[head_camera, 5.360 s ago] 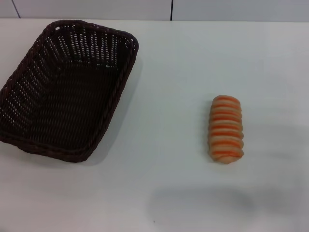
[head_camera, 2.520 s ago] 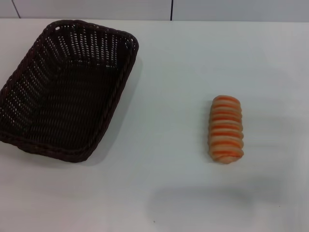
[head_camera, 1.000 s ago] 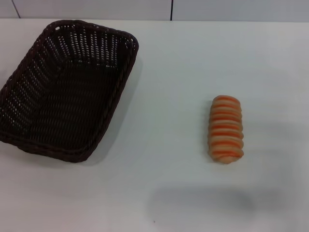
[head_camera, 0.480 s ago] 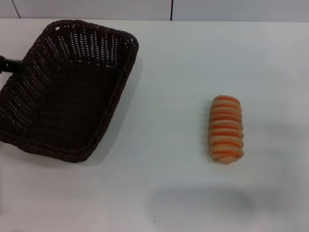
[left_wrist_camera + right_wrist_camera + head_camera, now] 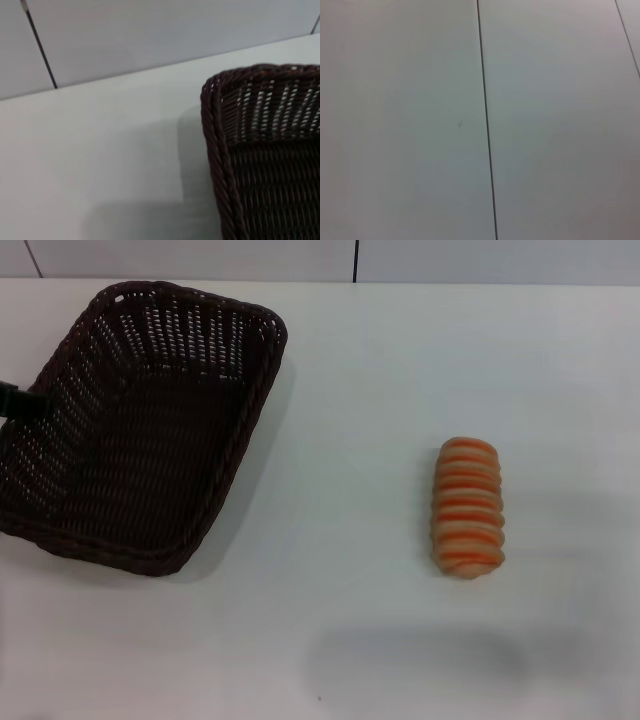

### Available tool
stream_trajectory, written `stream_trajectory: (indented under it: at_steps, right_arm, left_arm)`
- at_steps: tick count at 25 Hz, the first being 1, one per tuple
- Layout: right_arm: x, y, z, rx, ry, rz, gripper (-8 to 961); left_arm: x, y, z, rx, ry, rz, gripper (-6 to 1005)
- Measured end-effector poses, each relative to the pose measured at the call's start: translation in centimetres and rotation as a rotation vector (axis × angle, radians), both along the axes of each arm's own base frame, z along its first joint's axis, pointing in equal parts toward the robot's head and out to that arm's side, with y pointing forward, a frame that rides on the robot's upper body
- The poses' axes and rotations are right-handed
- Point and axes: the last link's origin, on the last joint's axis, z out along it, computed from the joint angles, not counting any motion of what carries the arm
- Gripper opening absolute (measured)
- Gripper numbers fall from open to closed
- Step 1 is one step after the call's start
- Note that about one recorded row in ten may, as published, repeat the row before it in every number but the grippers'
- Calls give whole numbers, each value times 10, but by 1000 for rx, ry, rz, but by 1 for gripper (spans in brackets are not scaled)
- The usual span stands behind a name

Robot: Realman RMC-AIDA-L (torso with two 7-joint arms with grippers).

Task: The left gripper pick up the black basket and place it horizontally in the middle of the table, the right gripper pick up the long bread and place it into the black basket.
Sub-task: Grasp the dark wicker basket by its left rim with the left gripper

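**Left arm at the basket's edge, bread untouched**

The table [image 5: 360,640], a plain smooth white top, was seen to fill the head view, with a pale panelled wall behind it. The black basket [image 5: 140,425] was set on the robot's left side of the table, its long axis running away from the robot and slightly skewed, so it was judged not yet laid horizontally in the middle. It was shown as a large rectangular wicker piece, very dark, with sloped openwork sides and a braided rim; in the left wrist view one corner of it [image 5: 260,150] was framed closely, which suggested that the arm was being aimed at the rim for a grasp. The long bread [image 5: 468,507] was lying well apart from the basket on the robot's right, flat on the table, an oblong tan roll with ridged segments and orange-red crosswise stripes. The left gripper [image 5: 18,400] was seen only as a small dark shape at the picture's left edge, over the basket's left rim; whether its fingers were parted could not be told. The right gripper was not shown; only blank wall was caught by its wrist camera.
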Motion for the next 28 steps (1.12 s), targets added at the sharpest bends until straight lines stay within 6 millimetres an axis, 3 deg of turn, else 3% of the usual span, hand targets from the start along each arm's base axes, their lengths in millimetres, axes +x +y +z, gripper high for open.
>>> stream_trajectory:
  at_steps: [18,28]
  right_arm:
    - [-2,1,1,5,0,9,598]
    - [-3,1,1,7,2,12,598]
  left_arm:
    - [-21,7,-22,-60,11,48,783]
    - [-23,8,-24,-72,25,44,590]
